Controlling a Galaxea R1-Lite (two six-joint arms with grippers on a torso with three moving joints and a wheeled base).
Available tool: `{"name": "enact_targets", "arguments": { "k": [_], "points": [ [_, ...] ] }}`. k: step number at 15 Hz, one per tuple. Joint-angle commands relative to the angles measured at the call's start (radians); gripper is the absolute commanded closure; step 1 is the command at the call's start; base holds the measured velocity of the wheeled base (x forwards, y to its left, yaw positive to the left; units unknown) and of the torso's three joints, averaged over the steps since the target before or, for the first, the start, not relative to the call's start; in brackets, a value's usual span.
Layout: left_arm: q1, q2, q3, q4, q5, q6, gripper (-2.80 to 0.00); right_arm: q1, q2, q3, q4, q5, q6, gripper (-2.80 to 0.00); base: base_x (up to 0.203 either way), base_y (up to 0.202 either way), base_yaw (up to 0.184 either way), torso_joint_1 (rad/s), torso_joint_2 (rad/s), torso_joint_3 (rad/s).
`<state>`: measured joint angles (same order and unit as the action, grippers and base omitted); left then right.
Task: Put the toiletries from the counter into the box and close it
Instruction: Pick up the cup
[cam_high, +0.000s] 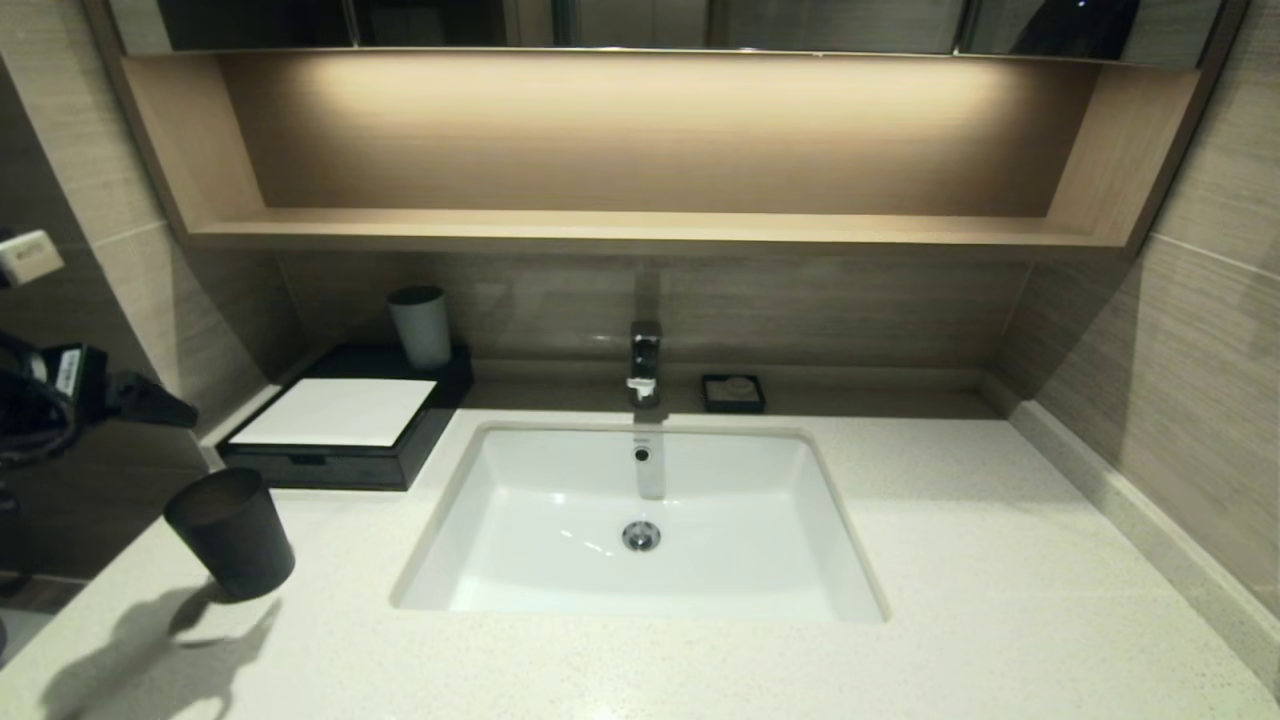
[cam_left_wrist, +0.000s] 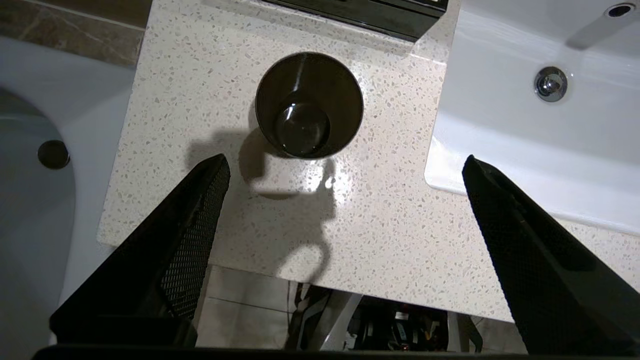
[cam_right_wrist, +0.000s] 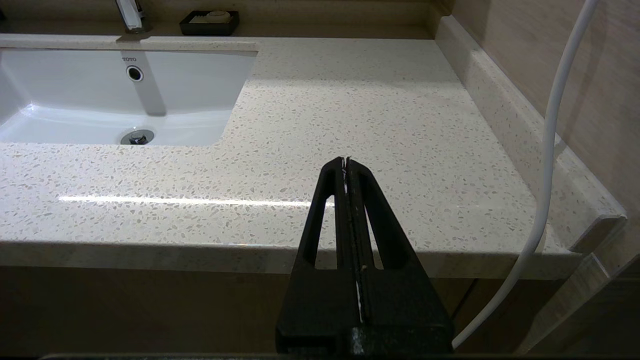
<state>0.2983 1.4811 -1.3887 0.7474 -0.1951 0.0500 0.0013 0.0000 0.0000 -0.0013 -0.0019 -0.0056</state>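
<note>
Speckled stone tabletop (cam_high: 1000, 520) with white basin (cam_high: 560, 500) sunk at centre. Shows no sachet and no wrapped packets in any view; cannot tell whether already stowed or simply hidden.

Box (cam_high: 420, 430): sits at left rear corner, white sheet (cam_high: 340, 410) on top, grey cup (cam_high: 420, 325) standing on its back end. Drawer front appears flush, notch pull facing forward; full seating cannot be confirmed.

Black cup (cam_high: 232, 535): stands upright just in front of box, near tabletop's front left edge.

Left claw (cam_left_wrist: 344, 160): spread wide, holding nothing, hovering above front left edge with black cup directly ahead and below.

Right claw (cam_right_wrist: 345, 162): pressed shut, empty, low at front edge on right side, well apart from box. White cable (cam_right_wrist: 550, 150) hangs beside it.

Hazards, as judged:
- Lowering left claw straight toward drawer likely strikes black cup; could tip it or push it off front edge.
- Pushing drawer front hard could slide whole box rearward and topple grey cup.
- Treating task as complete without checking drawer risks leaving it ajar.
- Swinging right claw leftward could drag cable across tabletop edge.
</note>
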Motion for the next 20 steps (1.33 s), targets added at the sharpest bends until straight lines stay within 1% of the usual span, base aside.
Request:
{"name": "enact_targets", "arguments": {
  "k": [1, 2, 5, 6, 7, 9, 11, 14, 16, 18, 20],
  "points": [
    [-0.007, -0.098, 0.039, 0.000, -0.002, 0.002, -2.80, 0.000, -0.002, 0.002, 0.000, 0.000, 0.000, 0.00, 0.000, 0.000, 0.000, 0.000, 0.00, 0.000],
    [-0.008, -0.110, 0.040, 0.001, -0.001, 0.001, 0.00, 0.000, -0.002, 0.002, 0.000, 0.000, 0.000, 0.00, 0.000, 0.000, 0.000, 0.000, 0.00, 0.000],
    [-0.007, -0.150, 0.082, -0.001, -0.002, -0.001, 0.00, 0.000, 0.000, 0.002, 0.000, 0.000, 0.000, 0.00, 0.000, 0.000, 0.000, 0.000, 0.00, 0.000],
    [-0.014, -0.184, 0.119, -0.010, -0.002, 0.001, 0.00, 0.000, -0.001, 0.002, 0.000, 0.000, 0.000, 0.00, 0.000, 0.000, 0.000, 0.000, 0.00, 0.000],
    [-0.034, -0.218, 0.157, -0.043, 0.000, 0.000, 0.00, 0.000, -0.001, 0.002, 0.000, 0.000, 0.000, 0.00, 0.000, 0.000, 0.000, 0.000, 0.00, 0.000],
    [-0.070, -0.282, 0.230, -0.143, 0.003, -0.001, 0.00, 0.000, -0.002, 0.002, 0.000, 0.000, 0.000, 0.00, 0.000, 0.000, 0.000, 0.000, 0.00, 0.000],
    [-0.080, -0.344, 0.309, -0.224, 0.006, -0.001, 0.00, 0.000, 0.000, 0.002, 0.000, 0.000, 0.000, 0.00, 0.000, 0.000, 0.000, 0.000, 0.00, 0.000],
    [-0.087, -0.388, 0.445, -0.297, 0.010, 0.005, 0.00, 0.000, 0.000, 0.002, 0.000, 0.000, 0.000, 0.00, 0.000, 0.000, 0.000, 0.000, 0.00, 0.000],
    [-0.076, -0.391, 0.547, -0.377, 0.038, 0.007, 0.00, 0.000, -0.002, 0.000, 0.000, 0.000, 0.000, 0.00, 0.000, 0.000, 0.000, 0.000, 0.00, 0.000],
    [-0.044, -0.394, 0.669, -0.505, 0.071, 0.014, 0.00, 0.000, -0.002, 0.002, 0.000, 0.000, 0.000, 0.00, 0.000, 0.000, 0.000, 0.000, 0.00, 0.000],
    [-0.013, -0.395, 0.805, -0.645, 0.107, 0.047, 0.00, 0.000, 0.000, 0.002, 0.000, 0.000, 0.000, 0.00, 0.000, 0.000, 0.000, 0.000, 0.00, 0.000]
  ]
}}
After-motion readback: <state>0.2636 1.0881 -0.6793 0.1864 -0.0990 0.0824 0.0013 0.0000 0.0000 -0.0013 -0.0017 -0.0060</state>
